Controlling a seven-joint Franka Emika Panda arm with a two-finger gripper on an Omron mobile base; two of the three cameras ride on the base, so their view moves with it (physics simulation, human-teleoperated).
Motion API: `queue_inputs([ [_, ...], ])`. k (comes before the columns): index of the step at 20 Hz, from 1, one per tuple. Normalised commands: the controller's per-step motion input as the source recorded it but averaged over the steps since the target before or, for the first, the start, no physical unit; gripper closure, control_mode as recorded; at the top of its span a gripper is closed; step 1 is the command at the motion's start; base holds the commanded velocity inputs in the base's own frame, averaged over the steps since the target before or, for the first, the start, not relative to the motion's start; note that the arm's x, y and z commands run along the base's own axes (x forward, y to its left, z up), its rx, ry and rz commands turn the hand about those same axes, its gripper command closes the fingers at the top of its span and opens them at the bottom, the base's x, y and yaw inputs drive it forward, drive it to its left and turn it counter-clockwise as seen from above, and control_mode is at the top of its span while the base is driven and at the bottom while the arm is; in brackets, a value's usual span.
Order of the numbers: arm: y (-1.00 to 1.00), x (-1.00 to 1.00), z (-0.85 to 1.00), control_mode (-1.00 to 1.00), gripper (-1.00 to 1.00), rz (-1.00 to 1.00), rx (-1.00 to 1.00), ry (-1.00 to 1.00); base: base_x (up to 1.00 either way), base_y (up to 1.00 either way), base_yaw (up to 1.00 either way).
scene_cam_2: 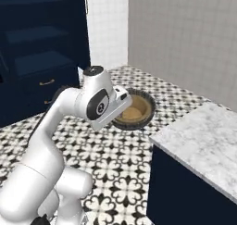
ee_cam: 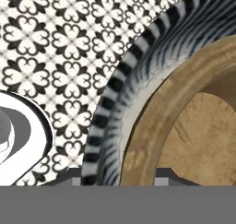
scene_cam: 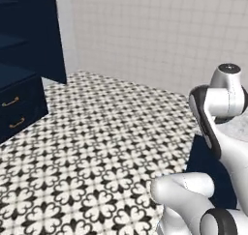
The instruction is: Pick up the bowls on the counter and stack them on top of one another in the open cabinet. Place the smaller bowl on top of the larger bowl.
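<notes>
In the right base view the white hand covered the near left part of the striped bowl (scene_cam_2: 141,109), and the gripper fingers were hidden behind it. The marbled counter (scene_cam_2: 203,140) ran off the right edge. In the hand view the tan wooden bowl (ee_cam: 198,126) and the striped rim around it were cut off at right and bottom. The navy cabinet (scene_cam: 29,31) was cropped at the left edge.

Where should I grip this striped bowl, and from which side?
Grip the bowl by its rim, coming from the open top, with one finger in the tan hollow and one on the striped outer wall. The wall is thin, and the bowl looks too wide to span. The gripper appears to pinch it that way.
</notes>
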Motion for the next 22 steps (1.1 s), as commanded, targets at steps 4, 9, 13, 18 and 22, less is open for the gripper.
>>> queue_inputs([
  [4,0.00,0.00,0.00,1.00,1.00,0.00,0.00,0.00,0.08,0.76,0.76],
  [9,0.00,0.00,0.00,1.00,1.00,0.00,0.00,0.00,0.88,0.21,0.62],
  [13,0.00,0.00,0.00,1.00,1.00,0.00,0.00,0.00,1.00,0.00,0.47],
  [18,0.00,0.00,0.00,1.00,1.00,0.00,0.00,0.00,1.00,-0.12,0.39],
  [22,0.00,0.00,0.00,1.00,1.00,0.00,0.00,0.00,1.00,-0.63,0.29],
])
